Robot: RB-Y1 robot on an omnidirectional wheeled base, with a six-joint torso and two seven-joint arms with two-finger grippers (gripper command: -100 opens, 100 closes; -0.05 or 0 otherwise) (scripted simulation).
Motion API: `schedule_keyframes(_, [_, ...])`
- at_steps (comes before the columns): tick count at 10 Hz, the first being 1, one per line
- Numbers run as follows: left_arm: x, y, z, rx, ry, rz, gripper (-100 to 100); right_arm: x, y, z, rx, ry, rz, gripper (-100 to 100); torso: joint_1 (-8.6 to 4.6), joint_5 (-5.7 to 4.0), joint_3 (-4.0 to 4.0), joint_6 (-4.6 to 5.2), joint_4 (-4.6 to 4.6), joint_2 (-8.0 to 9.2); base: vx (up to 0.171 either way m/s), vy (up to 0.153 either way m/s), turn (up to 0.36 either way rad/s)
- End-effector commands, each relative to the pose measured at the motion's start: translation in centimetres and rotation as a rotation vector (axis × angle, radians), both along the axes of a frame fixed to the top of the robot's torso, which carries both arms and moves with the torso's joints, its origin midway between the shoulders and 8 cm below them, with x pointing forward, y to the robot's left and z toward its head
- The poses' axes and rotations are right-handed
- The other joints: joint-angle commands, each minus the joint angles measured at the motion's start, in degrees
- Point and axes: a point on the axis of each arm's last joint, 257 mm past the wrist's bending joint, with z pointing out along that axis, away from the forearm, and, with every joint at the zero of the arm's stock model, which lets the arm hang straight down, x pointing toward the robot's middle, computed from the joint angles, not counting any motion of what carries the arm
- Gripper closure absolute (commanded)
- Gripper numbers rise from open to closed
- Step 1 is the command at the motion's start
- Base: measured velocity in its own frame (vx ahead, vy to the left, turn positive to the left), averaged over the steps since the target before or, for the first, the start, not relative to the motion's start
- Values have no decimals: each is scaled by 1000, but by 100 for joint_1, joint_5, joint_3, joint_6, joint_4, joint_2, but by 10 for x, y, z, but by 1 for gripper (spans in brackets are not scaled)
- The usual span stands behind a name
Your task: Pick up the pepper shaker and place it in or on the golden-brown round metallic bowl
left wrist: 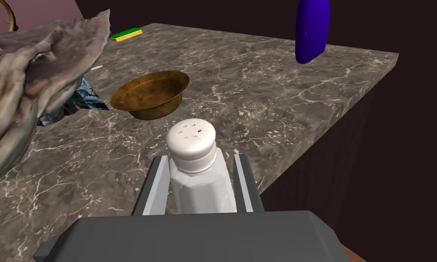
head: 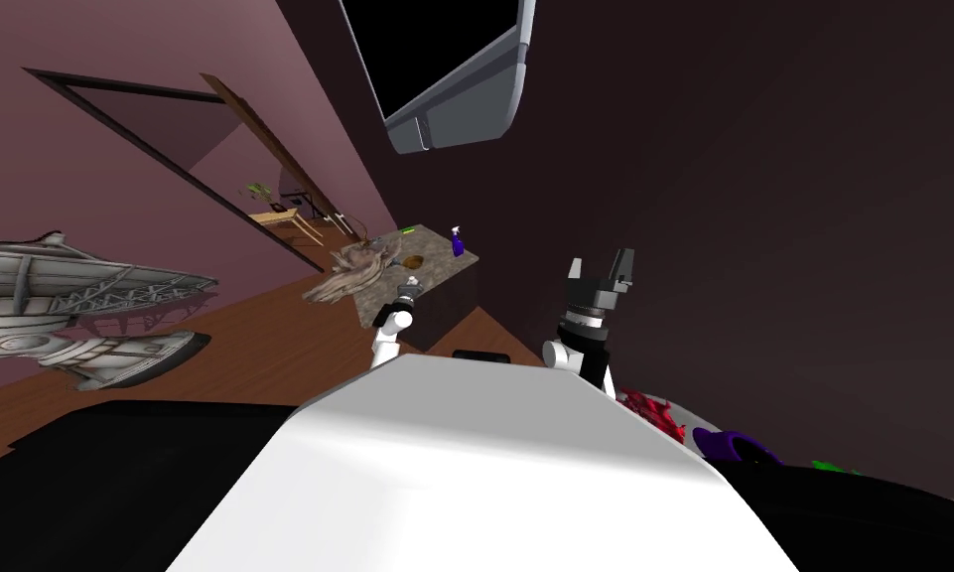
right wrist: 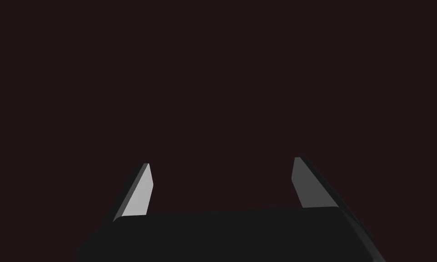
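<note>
Left gripper clamps the white, round-capped pepper shaker; carry it upright over the golden-brown round metallic bowl, lower inside, then release. Right gripper hangs open.

A white pepper shaker is gripped in the left hand, its faceted body pressed on both sides by the two grey fingers (the rounded cap, pierced with small holes, stands clear past their tips). Beyond it, a golden-brown round bowl is seen on the dark, veined counter. A crumpled grey-brown cloth is heaped just beside the bowl. Farther back, a green and yellow block is laid near the far edge, and a deep blue bottle is set well apart from it.
</note>
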Motion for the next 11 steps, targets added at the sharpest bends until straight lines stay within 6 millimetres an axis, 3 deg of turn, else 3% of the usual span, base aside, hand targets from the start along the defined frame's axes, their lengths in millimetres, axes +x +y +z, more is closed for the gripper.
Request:
schedule_keyframes(1, [-1,13,9,-14,-5,14,100,0,0,0,0,0,0,0,0,0,0,0,0,0,-65,24,-95])
schedule_keyframes(3, [3,26,15,-36,-13,31,100,0,0,0,0,0,0,0,21,4,-31,-6,-10,-56,69,38,7])
schedule_keyframes(7, [19,44,19,-79,-22,54,100,0,0,0,0,1,-1,0,28,10,-109,-1,-39,-190,260,37,83])
schedule_keyframes(11, [34,56,18,-110,-21,69,100,0,0,0,0,0,0,0,44,16,-95,-8,-36,-162,236,49,92])
